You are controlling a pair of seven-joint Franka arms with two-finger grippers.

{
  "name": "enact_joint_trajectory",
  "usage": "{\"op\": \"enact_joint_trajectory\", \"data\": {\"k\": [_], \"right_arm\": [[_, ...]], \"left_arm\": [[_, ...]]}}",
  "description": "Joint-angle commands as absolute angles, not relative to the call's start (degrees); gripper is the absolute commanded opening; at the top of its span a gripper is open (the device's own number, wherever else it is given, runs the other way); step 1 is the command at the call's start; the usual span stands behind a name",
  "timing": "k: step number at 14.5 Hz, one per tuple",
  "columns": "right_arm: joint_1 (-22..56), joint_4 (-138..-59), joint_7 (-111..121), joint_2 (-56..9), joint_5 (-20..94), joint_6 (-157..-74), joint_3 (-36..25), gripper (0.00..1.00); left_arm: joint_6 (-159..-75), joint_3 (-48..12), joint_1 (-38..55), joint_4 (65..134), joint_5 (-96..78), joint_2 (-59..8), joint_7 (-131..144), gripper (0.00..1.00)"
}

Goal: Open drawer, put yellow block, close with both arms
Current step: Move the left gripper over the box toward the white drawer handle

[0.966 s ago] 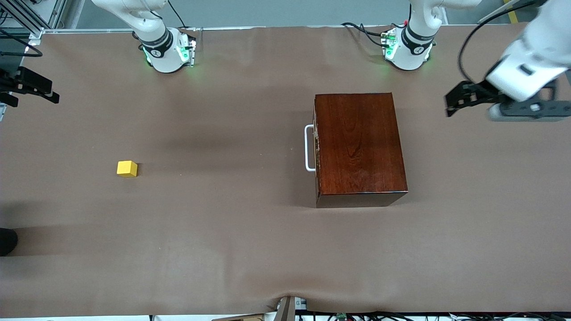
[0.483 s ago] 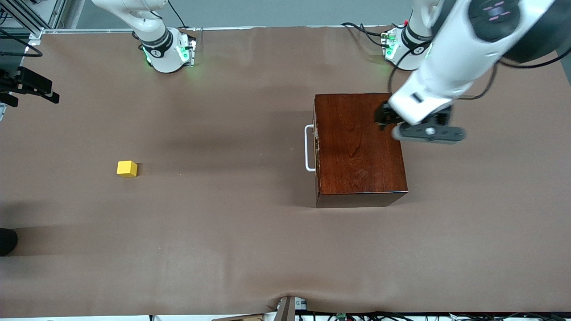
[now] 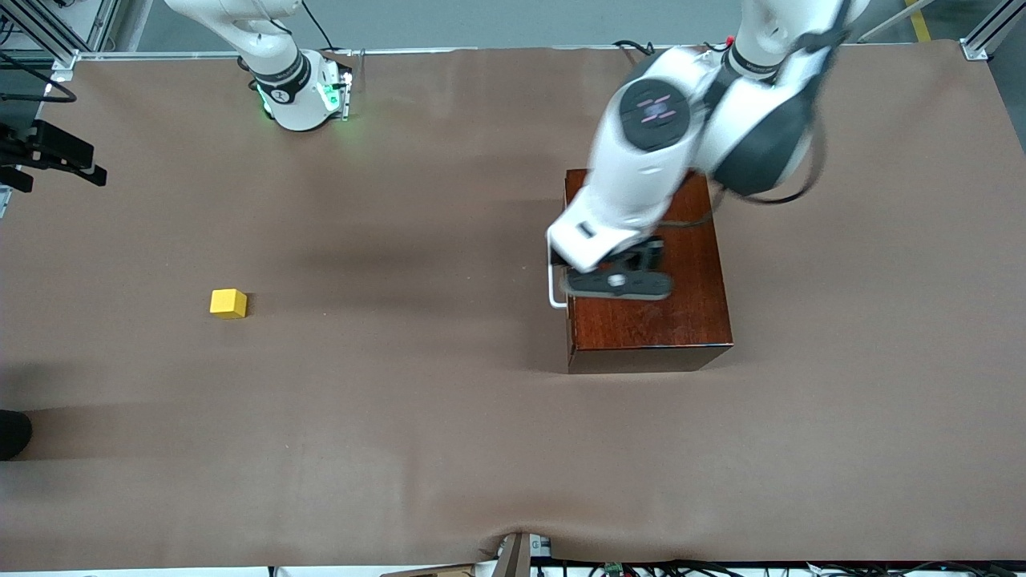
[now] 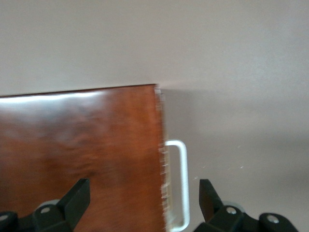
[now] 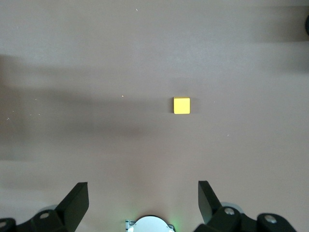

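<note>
A brown table [image 3: 449, 417] holds a glossy reddish-brown wooden box [image 3: 681, 320], its drawer shut with the white handle [image 4: 179, 183] facing the right arm's end. The left gripper [image 4: 142, 200] hovers over the box's handle edge, jaws apart and empty. The right gripper [image 5: 142, 200] waits high up, jaws wide apart, above the yellow block [image 3: 228, 304], which sits alone toward the right arm's end.

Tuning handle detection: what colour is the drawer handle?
White, against the dark reddish-brown box. The handle shows best in the left wrist view.

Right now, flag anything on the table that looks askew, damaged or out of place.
Nothing stands out. The drawer sits shut in the wooden box, and the yellow block rests flat on the table toward the right arm's end.
</note>
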State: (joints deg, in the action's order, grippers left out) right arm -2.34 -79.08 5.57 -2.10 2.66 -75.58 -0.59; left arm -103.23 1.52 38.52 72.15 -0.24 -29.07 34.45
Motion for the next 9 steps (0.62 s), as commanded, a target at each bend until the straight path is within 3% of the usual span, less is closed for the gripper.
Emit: {"op": "enact_joint_trajectory", "data": {"k": [1,6,9], "right_arm": [[-3.16,-79.63,5.27,-1.23,3.69,-75.32,-0.18,1.0],[-3.16,-79.63,5.36,-1.23,3.69,-75.32,-0.18,1.0],[-3.16,-79.63,5.27,-1.23,3.69,-75.32,-0.18,1.0]], "left_arm": [[-103.52,6.83,44.28,63.38,-0.26,-36.64,37.26,1.0],[-108.45,7.99,49.2,59.24,-0.53,-45.07,42.88,1.0],[-107.41,12.38,54.56,60.02,0.08,-46.58,45.0,1.0]]}}
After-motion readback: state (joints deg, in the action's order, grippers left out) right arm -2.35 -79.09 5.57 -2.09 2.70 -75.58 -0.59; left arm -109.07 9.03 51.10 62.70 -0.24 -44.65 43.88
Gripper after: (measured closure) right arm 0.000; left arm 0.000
